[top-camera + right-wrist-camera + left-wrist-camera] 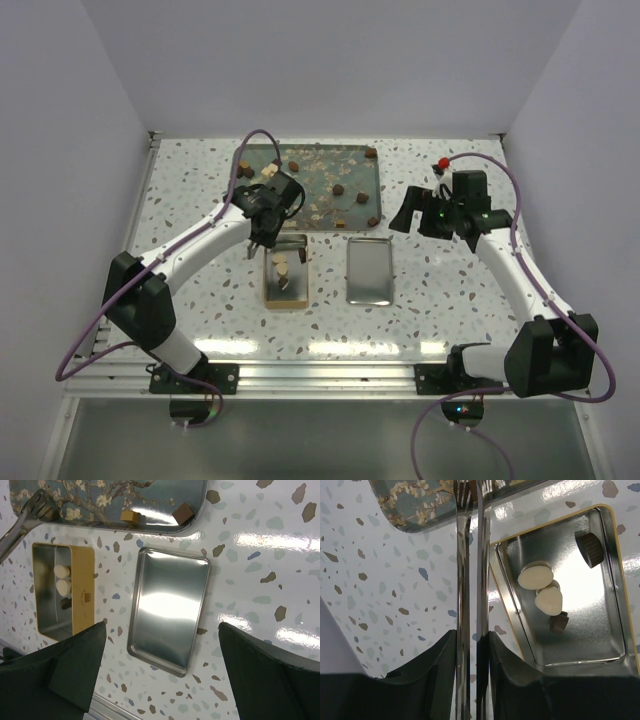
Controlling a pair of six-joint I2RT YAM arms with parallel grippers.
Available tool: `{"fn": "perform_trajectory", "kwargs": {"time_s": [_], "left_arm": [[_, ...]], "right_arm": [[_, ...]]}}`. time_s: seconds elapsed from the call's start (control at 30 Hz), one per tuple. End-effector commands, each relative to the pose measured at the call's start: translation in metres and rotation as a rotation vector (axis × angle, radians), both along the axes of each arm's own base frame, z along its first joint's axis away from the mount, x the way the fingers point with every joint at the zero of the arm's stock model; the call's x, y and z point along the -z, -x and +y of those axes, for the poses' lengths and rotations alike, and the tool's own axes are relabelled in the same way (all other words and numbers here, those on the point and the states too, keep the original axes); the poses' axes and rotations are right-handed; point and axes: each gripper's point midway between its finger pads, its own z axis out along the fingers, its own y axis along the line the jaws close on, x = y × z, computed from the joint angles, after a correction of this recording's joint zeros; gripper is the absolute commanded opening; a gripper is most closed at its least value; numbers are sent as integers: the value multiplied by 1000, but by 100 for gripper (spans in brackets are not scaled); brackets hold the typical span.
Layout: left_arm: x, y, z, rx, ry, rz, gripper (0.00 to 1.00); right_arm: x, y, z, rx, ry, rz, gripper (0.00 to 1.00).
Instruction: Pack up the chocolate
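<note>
**Left claw on the tongs, four pieces in the tin**

From above: my left claw (pixel 263 228) hangs by the far-left corner of the open gold rectangular tin (pixel 270 292). The tin sits on the speckled white bench (pixel 450 290), just beside its flat silver metal lid (pixel 370 272). Small dark brown and cream chocolate pieces (pixel 338 188) lie scattered on the blue-green blossom-patterned tray (pixel 345 160) beyond, and a few more lie inside the tin. My right claw (pixel 420 210) hovers to the right of the tray, touching nothing.

From my left wrist: the claw is closed narrow on a pair of slim steel tongs (pixel 470 580). Both blades are pressed nearly together between my fingers (pixel 437 660), and their tips, over the tray's edge, have a dark brown piece between them. In the tin, two cream rounds touch each other with one dark piece against them. Another dark piece lies apart near a wall.

From my right wrist: the claw gapes wide and empty above the lid. Two square pieces sit on the tray's near corner.
</note>
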Motion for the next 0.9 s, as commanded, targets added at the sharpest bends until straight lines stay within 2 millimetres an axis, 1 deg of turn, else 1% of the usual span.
{"fn": "perform_trajectory", "kwargs": {"time_s": [0.0, 0.13, 0.2, 0.23, 0.37, 0.47, 0.6, 0.77, 0.87], "left_arm": [[-10, 0, -1, 33, -11, -1, 32], [-21, -2, -1, 33, -6, -27, 32], [-32, -4, -3, 30, 3, -52, 32], [-41, -7, -3, 25, 12, -75, 32], [-57, -11, -4, 27, 20, -106, 31], [-61, -11, -5, 28, 24, -111, 31], [-63, -6, -3, 34, 23, -100, 31], [-82, 5, -5, 57, 45, -116, 31], [-95, 14, -11, 87, 108, -126, 31]], "right_arm": [[-10, 1, 1, -15, 6, -25, 97], [-9, 1, 0, -15, 9, -23, 97], [-9, 1, 0, -14, 8, -22, 97], [-8, 1, 0, -15, 9, -21, 98], [-9, 1, 0, -15, 11, -24, 98], [-9, 0, 0, -14, 8, -22, 97], [-9, 1, 1, -16, 8, -21, 98], [-6, 2, 0, -17, 13, -17, 97], [-6, 1, 0, -16, 12, -17, 97]]}}
